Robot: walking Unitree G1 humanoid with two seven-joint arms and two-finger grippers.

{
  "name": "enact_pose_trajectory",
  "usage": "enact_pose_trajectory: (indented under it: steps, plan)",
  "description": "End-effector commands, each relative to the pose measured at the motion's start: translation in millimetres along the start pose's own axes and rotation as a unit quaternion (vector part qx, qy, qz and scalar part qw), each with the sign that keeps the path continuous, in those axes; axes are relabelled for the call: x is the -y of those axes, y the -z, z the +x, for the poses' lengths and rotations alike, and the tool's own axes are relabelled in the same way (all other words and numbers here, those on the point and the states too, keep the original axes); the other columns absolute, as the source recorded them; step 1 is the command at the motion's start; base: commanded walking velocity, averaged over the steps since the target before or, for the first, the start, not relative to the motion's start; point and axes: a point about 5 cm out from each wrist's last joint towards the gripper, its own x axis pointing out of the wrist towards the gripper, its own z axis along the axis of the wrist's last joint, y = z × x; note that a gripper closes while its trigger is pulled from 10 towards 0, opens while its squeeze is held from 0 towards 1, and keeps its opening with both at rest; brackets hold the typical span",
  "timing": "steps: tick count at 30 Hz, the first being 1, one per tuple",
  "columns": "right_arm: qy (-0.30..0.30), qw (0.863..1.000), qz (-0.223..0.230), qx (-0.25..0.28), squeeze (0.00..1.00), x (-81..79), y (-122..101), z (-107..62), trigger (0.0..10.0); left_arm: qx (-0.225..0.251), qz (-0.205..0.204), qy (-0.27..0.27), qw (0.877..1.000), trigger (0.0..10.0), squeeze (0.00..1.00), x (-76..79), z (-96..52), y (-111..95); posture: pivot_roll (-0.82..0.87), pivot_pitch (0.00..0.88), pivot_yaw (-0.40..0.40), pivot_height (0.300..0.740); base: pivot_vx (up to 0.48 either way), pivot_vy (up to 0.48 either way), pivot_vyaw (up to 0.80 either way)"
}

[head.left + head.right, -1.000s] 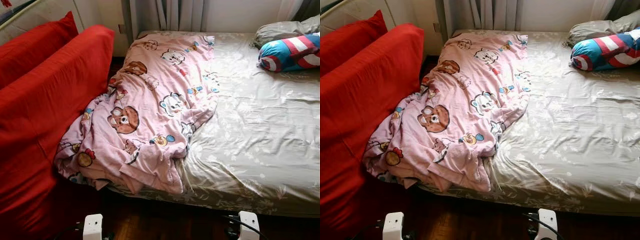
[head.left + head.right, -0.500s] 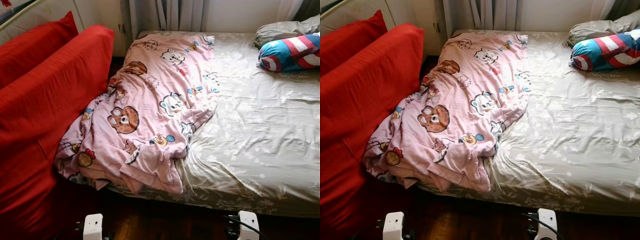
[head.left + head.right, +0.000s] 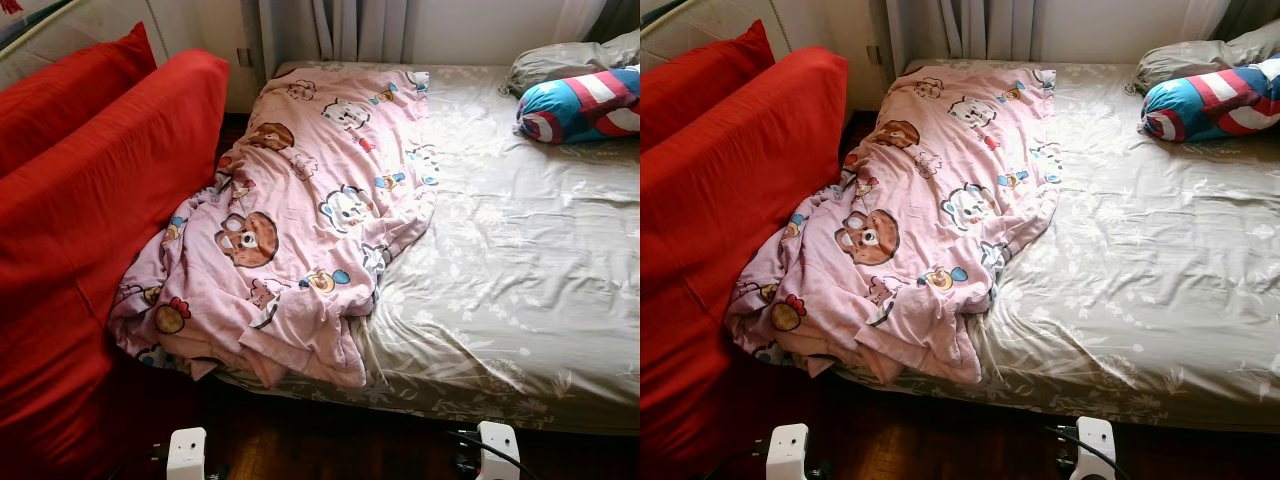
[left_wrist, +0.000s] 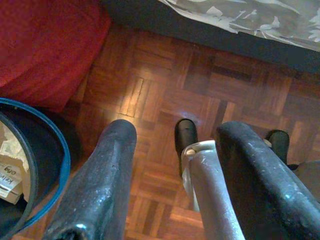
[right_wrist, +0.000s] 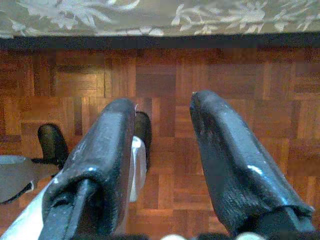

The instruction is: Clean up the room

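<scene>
A pink cartoon-print blanket (image 3: pixel 300 220) lies crumpled along the left half of the bed, and its lower corner hangs over the bed's near edge. The bed's grey-beige floral sheet (image 3: pixel 510 260) is wrinkled. Both arms hang low in front of the bed. In the left wrist view my left gripper (image 4: pixel 177 131) is open over the parquet floor (image 4: pixel 165 75) with nothing between its fingers. My right gripper (image 5: pixel 162 102) is open too, above the floor just short of the bed's edge (image 5: pixel 150 20).
Two big red cushions (image 3: pixel 90 200) lean against the bed's left side. A blue, red and white pillow (image 3: pixel 580 105) and a grey pillow (image 3: pixel 560 62) lie at the bed's far right. A blue-rimmed bin (image 4: pixel 30 165) with paper stands by my left gripper. Curtains (image 3: pixel 335 28) hang behind the bed.
The head view has shifted very slightly. The blanket, pillows and cushions lie as before.
</scene>
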Motion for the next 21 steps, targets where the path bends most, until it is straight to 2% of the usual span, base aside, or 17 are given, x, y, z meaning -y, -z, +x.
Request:
enact_pose_trajectory:
  steps: [1,5,11,21]
  plan:
    - [0.007,1.000,0.004,0.018,0.00,2.7,-2.2,-0.8,10.0,-0.015,-0.006,-0.006,1.000,10.0,0.00,0.1,-1.9,8.5,-0.02,0.130,-0.008,0.740,0.000,0.000,0.00]
    - [0.008,0.999,0.002,0.035,0.00,3.7,-6.2,-0.9,10.0,-0.007,-0.012,-0.007,1.000,10.0,0.00,1.3,-1.3,5.8,-0.02,0.124,-0.016,0.740,0.000,0.000,0.00]
    - [0.005,1.000,-0.012,0.014,0.00,3.1,-3.9,-0.3,10.0,0.002,-0.011,-0.004,1.000,10.0,0.00,2.6,-0.6,2.2,-0.02,0.121,-0.015,0.740,0.000,0.000,0.00]
    - [0.012,1.000,-0.009,-0.003,0.00,3.8,1.1,-0.7,10.0,0.011,-0.007,0.002,1.000,10.0,0.00,6.4,-0.4,0.8,-0.02,0.135,-0.011,0.740,0.000,0.000,0.00]
